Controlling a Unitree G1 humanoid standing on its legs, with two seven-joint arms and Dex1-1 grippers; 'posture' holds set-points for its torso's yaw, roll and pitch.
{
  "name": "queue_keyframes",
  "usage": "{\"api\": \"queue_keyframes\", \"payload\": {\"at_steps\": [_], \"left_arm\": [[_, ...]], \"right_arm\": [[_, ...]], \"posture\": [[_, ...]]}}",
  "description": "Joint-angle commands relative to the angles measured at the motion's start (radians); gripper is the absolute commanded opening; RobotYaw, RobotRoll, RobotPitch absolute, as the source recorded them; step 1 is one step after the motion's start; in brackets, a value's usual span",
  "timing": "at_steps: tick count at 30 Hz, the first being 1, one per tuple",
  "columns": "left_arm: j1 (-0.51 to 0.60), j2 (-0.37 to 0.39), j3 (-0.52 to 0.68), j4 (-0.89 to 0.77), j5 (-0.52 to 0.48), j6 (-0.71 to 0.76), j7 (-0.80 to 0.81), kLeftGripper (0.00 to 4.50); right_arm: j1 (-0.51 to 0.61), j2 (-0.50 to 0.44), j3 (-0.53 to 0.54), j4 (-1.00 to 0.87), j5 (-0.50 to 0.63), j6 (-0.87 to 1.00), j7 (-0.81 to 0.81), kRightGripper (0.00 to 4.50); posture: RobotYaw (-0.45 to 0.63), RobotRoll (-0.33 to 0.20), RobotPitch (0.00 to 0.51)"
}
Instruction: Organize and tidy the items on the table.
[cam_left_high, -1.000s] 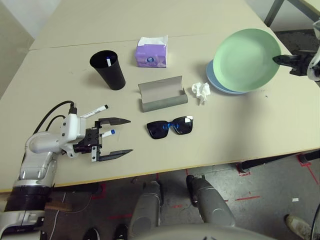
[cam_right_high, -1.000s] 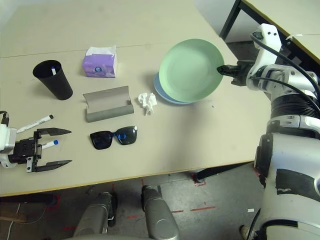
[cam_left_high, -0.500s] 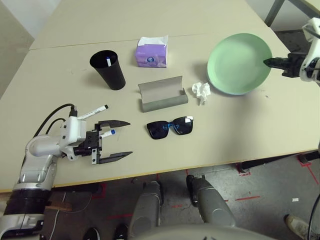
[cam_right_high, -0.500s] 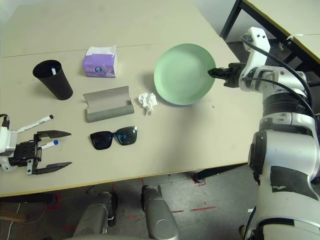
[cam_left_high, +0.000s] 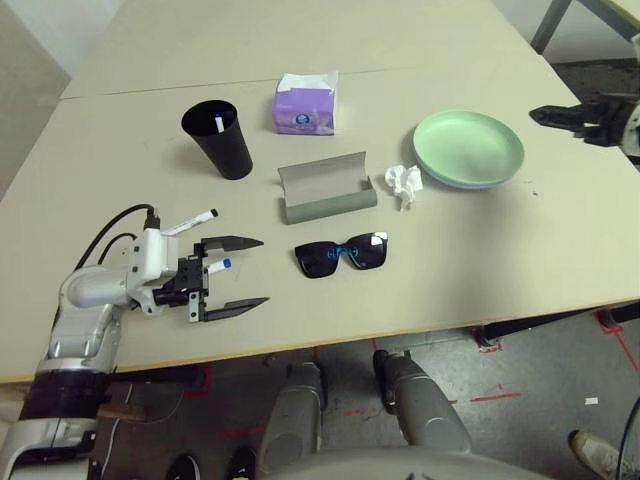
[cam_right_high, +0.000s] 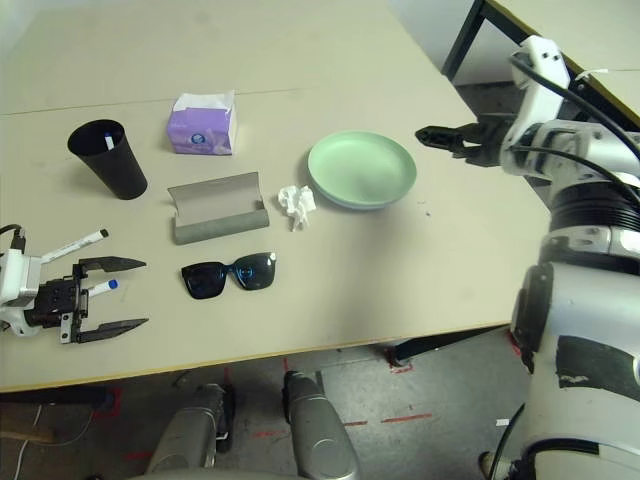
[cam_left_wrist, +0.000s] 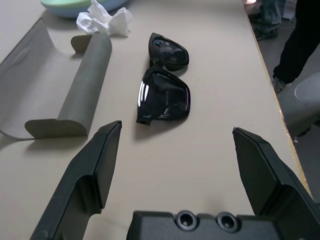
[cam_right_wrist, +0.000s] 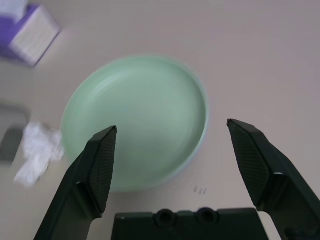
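Note:
The green plate (cam_left_high: 468, 147) lies flat on the light-blue plate (cam_left_high: 455, 183), whose rim just peeks out beneath it. My right gripper (cam_right_high: 432, 137) hovers open just right of them, holding nothing. Near the front left edge, my left gripper (cam_left_high: 262, 270) stands open and empty, pointing at the black sunglasses (cam_left_high: 341, 254). A blue-capped marker (cam_left_high: 216, 265) lies by its fingers' base and a black-capped marker (cam_left_high: 190, 222) just behind it. The open grey glasses case (cam_left_high: 326, 187), crumpled tissue (cam_left_high: 403, 182), purple tissue box (cam_left_high: 304, 108) and black cup (cam_left_high: 222, 140) sit further back.
The pale table (cam_left_high: 560, 240) has a seam line across it behind the tissue box. A marker (cam_left_high: 217, 124) stands inside the cup. A dark-legged table (cam_right_high: 530, 30) stands off the far right corner. A person's legs (cam_left_wrist: 300, 45) stand beyond the table edge in the left wrist view.
My right gripper opened and let go of the green plate, which dropped from tilted to flat on the blue plate; the gripper stayed about where it was. My left arm stayed put.

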Motion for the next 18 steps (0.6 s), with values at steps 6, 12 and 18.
{"api": "queue_keyframes", "payload": {"at_steps": [6, 12, 18], "left_arm": [[0.000, 0.034, 0.059, 0.047, -0.025, 0.036, 0.001, 4.50], [0.032, 0.037, 0.120, 0.021, -0.026, 0.099, 0.107, 4.50], [0.164, 0.015, 0.221, -0.099, -0.033, 0.192, 0.301, 4.50]], "right_arm": [[0.733, 0.125, -0.272, -0.870, 0.147, 0.103, -0.096, 4.48], [0.766, 0.245, -0.094, -0.813, -0.004, -0.209, -0.225, 4.48], [0.628, 0.337, 0.065, -0.648, -0.102, -0.414, -0.291, 4.48]], "posture": [[-0.17, 0.000, 0.231], [-0.15, 0.000, 0.225], [-0.10, 0.000, 0.218]]}}
